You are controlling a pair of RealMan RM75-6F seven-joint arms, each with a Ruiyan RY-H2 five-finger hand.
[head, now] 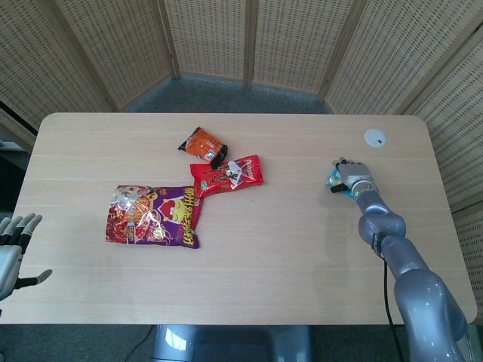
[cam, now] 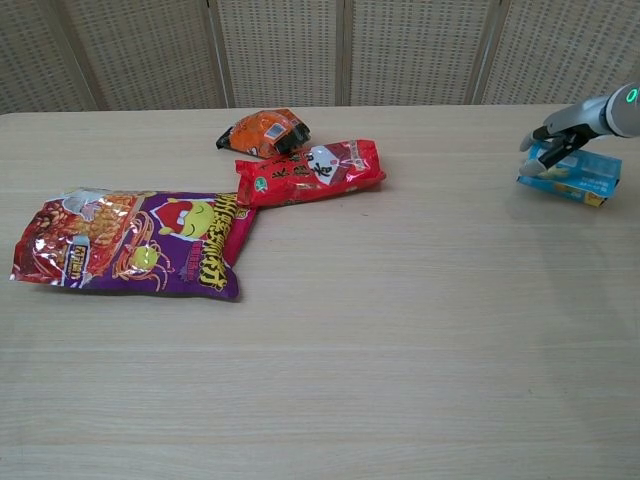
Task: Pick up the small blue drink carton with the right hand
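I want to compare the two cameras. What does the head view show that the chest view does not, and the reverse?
Only the head view shows the left hand, open off the table's near-left corner, and the white disc.

Only the chest view shows the carton's side.

Both show the right hand on the carton, still on the table, and the purple bag, red packet and orange packet.

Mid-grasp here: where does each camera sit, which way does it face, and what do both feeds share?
Head view: high above the near edge, looking steeply down on the whole table; shows the right arm with its robot hand on the blue carton, and the left robot hand at the lower left corner.
Chest view: low, looking across the tabletop toward the wicker screen; only the right robot hand shows.
Shared: carton, right robot hand, three snack bags.
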